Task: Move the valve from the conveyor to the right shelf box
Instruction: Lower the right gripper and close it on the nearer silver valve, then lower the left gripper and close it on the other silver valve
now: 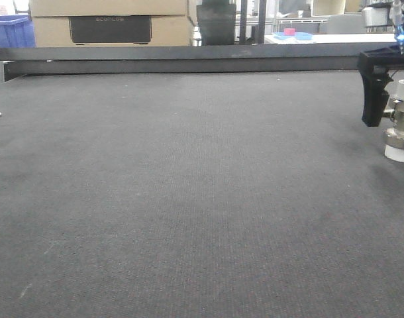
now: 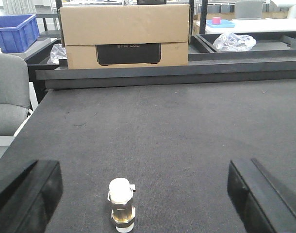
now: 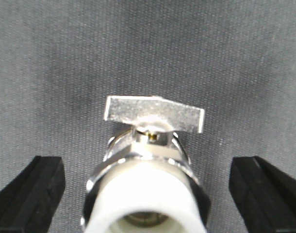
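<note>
Standing upright on the wide, dark grey, finely textured fabric conveyor belt [image 1: 189, 199], near its right side in the front view, is a small shiny nickel-coloured metal valve [image 1: 402, 119] with a white plastic cap on top and a white plastic end resting on the fabric. Its short side stem points left towards one black finger of the right claw [image 3: 146, 167], which hangs just beside it; from the front I cannot tell whether they touch. The right wrist view shows that claw spread open, a black finger on either side of the valve and clear of it, with the valve's flat metal handle facing the camera.

The left claw [image 2: 143, 170] is also spread wide open and holds nothing. Its two black fingers sit low over the belt, and between and slightly ahead of them stands a second small metal valve [image 2: 122, 204] with a white cap, apart from both fingers.

A dark metal rail [image 1: 189, 59] runs along the belt's far edge. Beyond it sit a brown cardboard box [image 2: 123, 34] and a blue plastic crate [image 2: 14, 31].
</note>
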`<state>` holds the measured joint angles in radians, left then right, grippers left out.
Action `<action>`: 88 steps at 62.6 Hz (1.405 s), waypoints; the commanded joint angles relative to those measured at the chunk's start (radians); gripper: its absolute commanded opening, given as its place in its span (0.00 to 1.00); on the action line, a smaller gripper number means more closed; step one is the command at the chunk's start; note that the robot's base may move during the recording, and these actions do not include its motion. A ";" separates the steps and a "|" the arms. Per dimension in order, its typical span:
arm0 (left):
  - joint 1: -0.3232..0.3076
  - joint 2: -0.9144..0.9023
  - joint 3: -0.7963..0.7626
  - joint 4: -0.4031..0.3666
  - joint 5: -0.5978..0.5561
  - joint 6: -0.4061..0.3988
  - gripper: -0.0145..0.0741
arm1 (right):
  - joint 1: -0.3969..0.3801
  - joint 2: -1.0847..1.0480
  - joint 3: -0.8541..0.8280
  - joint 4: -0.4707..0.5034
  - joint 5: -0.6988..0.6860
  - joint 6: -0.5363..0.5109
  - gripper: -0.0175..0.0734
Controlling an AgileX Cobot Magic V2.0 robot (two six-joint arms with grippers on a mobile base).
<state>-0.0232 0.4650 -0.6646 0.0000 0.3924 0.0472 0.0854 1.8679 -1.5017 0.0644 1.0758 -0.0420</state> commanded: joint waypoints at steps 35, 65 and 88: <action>-0.007 0.001 -0.007 0.000 -0.007 -0.006 0.84 | -0.003 -0.031 -0.008 -0.016 -0.013 -0.011 0.02; -0.006 0.041 -0.028 -0.015 0.083 -0.006 0.84 | -0.003 -0.426 0.138 -0.016 -0.111 -0.011 0.02; -0.006 0.390 -0.330 -0.019 0.451 -0.029 0.84 | -0.003 -0.627 0.287 -0.016 -0.141 -0.011 0.02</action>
<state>-0.0232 0.7704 -0.9130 -0.0121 0.7624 0.0271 0.0854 1.2665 -1.2151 0.0644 0.9935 -0.0436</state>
